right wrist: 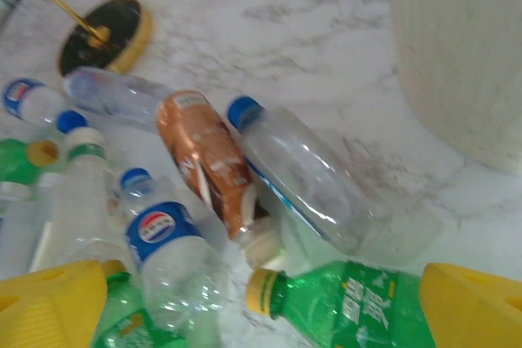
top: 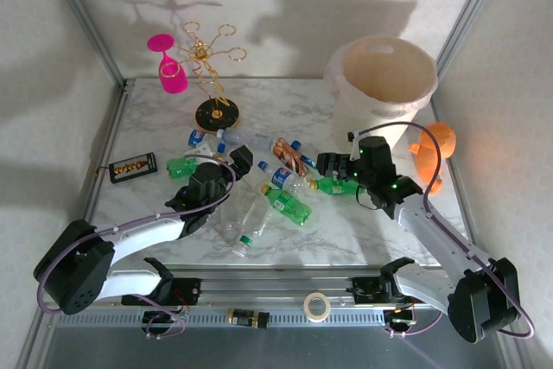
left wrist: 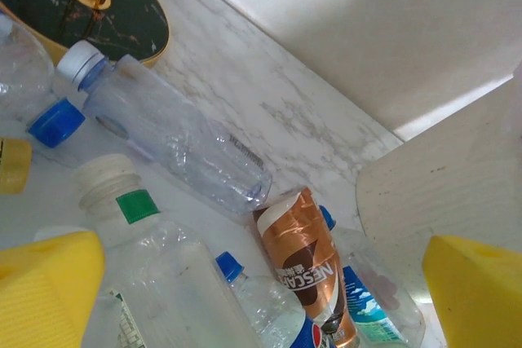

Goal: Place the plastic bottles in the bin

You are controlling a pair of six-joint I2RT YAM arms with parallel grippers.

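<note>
Several plastic bottles lie in a heap mid-table. My left gripper [top: 235, 162] [left wrist: 261, 291] hovers open over them, yellow fingers [left wrist: 49, 283] wide apart above a white-capped clear bottle [left wrist: 155, 275], a blue-capped Pepsi bottle [left wrist: 265, 303] and a brown Nescafe bottle [left wrist: 306, 262]. My right gripper [top: 333, 164] [right wrist: 265, 299] is open too. A green bottle with a yellow cap [right wrist: 359, 311] [top: 337, 186] lies below its fingers, and neither finger visibly touches it. The cream-white bin [top: 382, 84] [right wrist: 465, 46] stands at the back right.
A pink wine glass [top: 170, 71] hangs on a gold rack with a black round base [top: 216, 114] at the back left. A black studded box [top: 134, 167] lies at the left, an orange figure [top: 436, 149] at the right edge beside the bin.
</note>
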